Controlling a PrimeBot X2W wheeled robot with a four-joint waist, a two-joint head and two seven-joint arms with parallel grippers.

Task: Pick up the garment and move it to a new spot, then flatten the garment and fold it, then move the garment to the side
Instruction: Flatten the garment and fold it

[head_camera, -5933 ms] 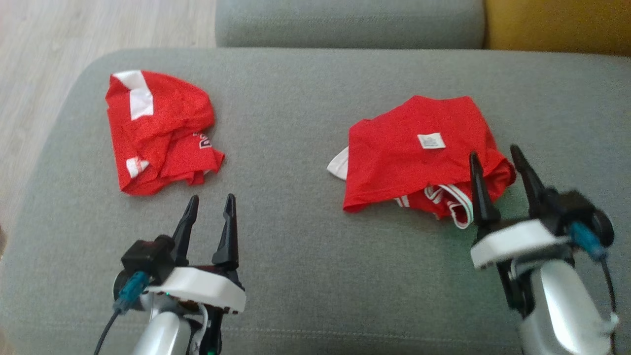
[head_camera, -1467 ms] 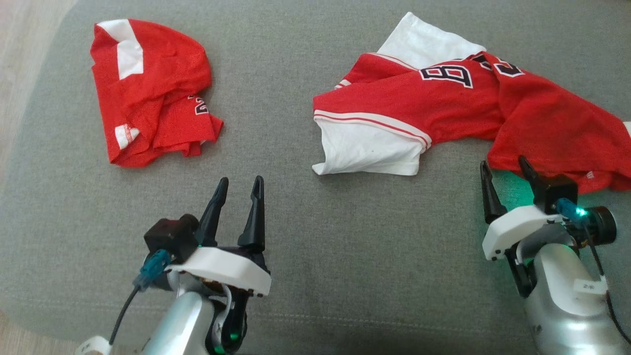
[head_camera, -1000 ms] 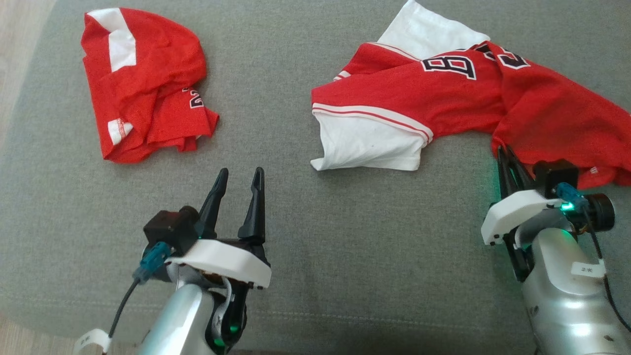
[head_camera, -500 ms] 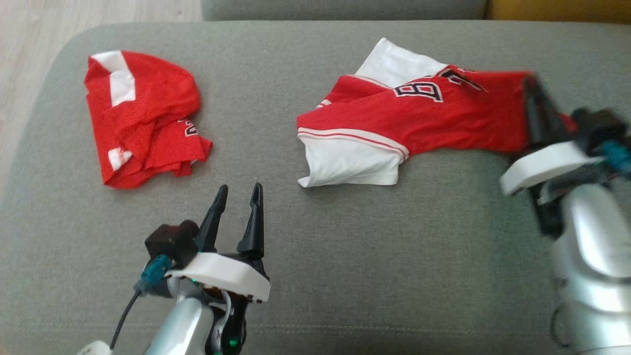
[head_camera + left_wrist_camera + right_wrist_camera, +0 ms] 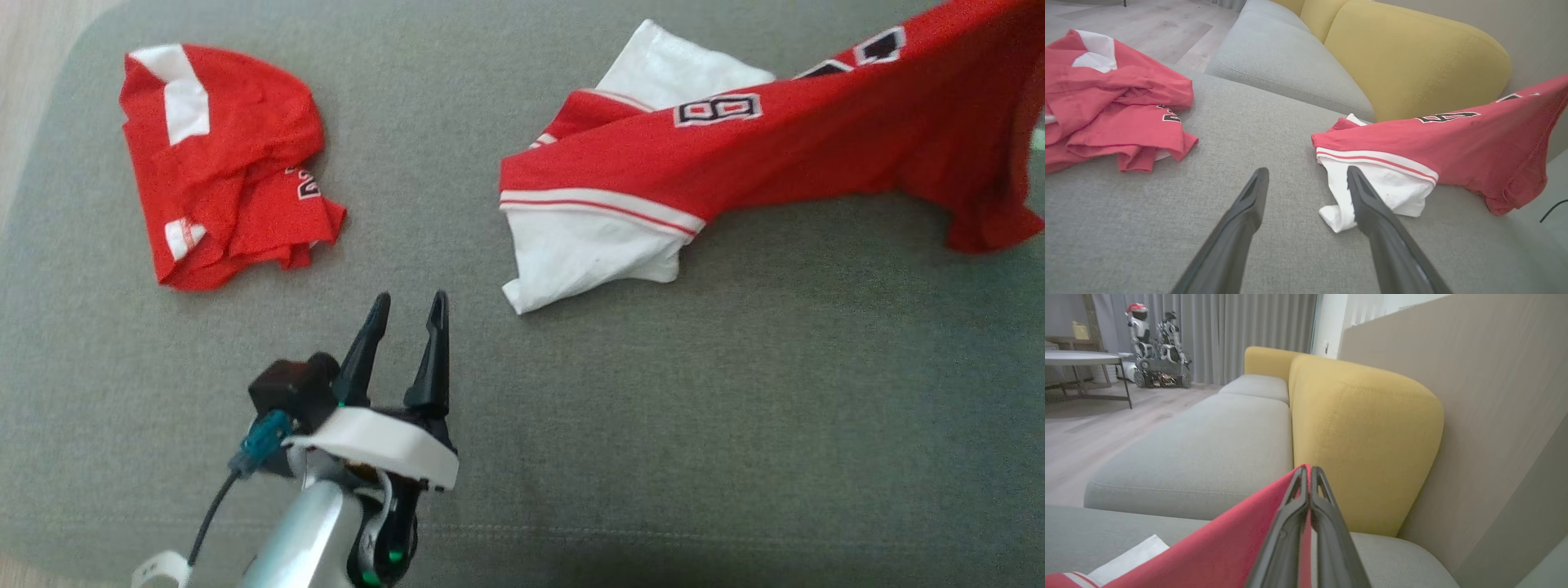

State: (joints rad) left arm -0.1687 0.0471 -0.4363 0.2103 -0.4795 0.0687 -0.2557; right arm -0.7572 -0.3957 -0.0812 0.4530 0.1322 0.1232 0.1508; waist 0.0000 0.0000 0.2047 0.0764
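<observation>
Garment (image 5: 775, 155) hangs from the clamped right gripper (image 5: 1308, 470); let go with the white sleeve (image 5: 588, 253) below still lying on the couch (image 5: 735, 425).

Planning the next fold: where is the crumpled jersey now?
The crumpled jersey lies at the head view's upper left on the grey cushion, beyond the left gripper and apart from the lifted jersey.

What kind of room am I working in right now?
Most likely a living room, perhaps one staged for testing: a long grey fabric sofa seat with mustard-yellow back cushions, floor-length grey curtains over pale wood flooring, and another wheeled robot parked by the curtains.
</observation>
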